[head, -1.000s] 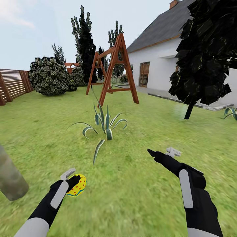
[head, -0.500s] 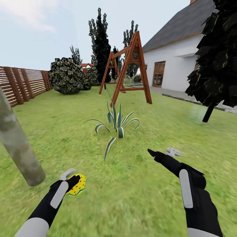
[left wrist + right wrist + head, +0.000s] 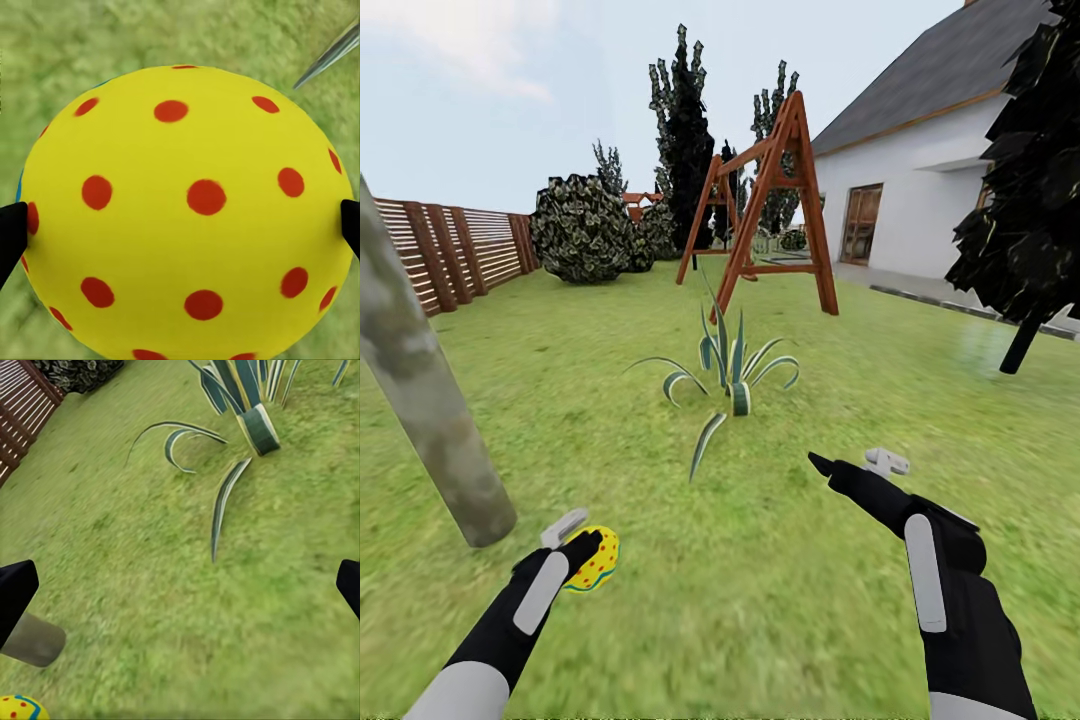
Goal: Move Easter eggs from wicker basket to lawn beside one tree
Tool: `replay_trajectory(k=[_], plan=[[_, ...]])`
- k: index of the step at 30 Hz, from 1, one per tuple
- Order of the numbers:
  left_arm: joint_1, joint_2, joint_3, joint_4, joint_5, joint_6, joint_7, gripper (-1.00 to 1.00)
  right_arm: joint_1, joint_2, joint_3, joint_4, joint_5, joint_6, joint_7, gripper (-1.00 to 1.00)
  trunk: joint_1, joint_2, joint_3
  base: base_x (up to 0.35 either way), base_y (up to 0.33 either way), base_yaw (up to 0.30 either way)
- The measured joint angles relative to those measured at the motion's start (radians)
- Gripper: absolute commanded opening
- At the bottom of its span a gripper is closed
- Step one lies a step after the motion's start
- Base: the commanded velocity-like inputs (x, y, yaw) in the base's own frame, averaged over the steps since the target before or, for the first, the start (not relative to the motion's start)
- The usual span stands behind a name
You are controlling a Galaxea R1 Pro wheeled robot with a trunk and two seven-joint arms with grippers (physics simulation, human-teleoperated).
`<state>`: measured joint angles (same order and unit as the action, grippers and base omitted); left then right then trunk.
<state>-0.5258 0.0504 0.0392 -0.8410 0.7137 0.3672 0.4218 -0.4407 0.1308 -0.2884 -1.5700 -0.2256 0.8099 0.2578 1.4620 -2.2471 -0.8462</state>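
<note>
Head view: lawn beside tree

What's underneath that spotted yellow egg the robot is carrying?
Only the lawn lies under the Easter egg, which the left gripper holds above it. The grass straight beneath is hidden by the egg.

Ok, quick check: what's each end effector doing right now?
Left end effector: closed on the yellow, red-dotted Easter egg.
Right end effector: open, holding nothing, above the green grass lawn.
</note>
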Motion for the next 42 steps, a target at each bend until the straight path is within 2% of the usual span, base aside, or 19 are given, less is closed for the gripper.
replay_trajectory(k=[6,36,42], plan=[[0.0,0.0,-0.001,0.004,0.001,-0.024,-0.002,-1.0,0.0,0.0,0.002,0.0,0.0,0.001,0.0,1.0,0.023,-0.042,-0.019,0.0,0.0,0.0],[0.001,0.0,-0.003,-0.006,-0.001,-0.038,-0.003,-1.0,0.0,0.0,0.005,0.0,0.0,-0.001,0.0,1.0,0.138,-0.252,-0.113,0.0,0.0,0.0],[0.001,0.0,-0.004,-0.005,-0.001,-0.038,-0.003,-1.0,0.0,0.0,0.006,0.0,0.0,-0.001,0.001,1.0,0.141,-0.254,-0.136,0.0,0.0,0.0]])
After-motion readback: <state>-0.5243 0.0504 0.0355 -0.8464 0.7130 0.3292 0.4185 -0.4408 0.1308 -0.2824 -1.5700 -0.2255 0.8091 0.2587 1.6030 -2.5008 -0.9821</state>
